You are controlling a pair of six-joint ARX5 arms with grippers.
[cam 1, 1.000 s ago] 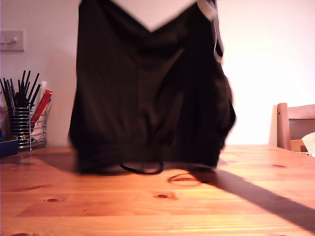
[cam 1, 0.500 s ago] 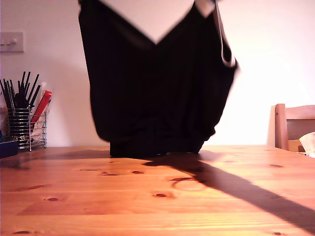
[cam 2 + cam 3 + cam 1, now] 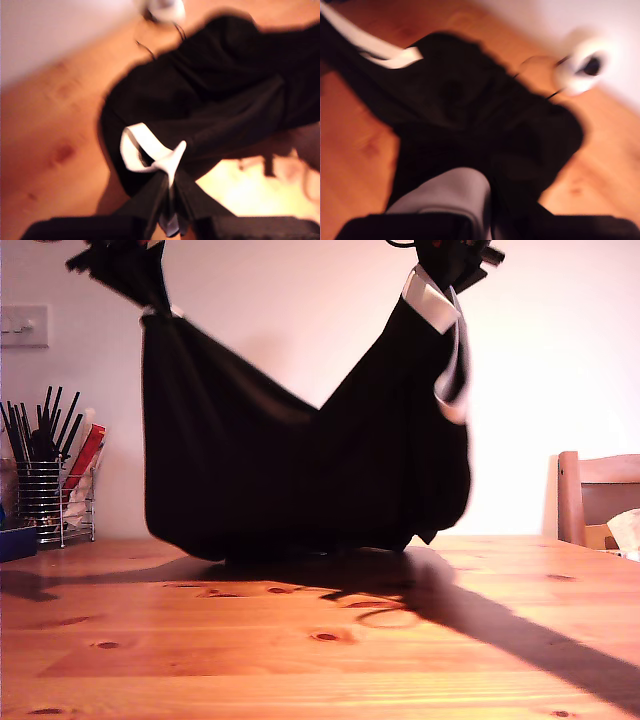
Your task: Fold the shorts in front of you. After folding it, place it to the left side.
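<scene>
Pale wall and a knotty orange pine desk [image 3: 300, 660] frame our large black soft fabric shorts with white bands [image 3: 300, 470], hung slack between both hands, lower edge brushing the desk. Our first hand [image 3: 170, 192] pinches a white band; our second hand [image 3: 487, 220] appears clamped on black cloth. Light and floppy, we judge; corners suit gripping.
</scene>
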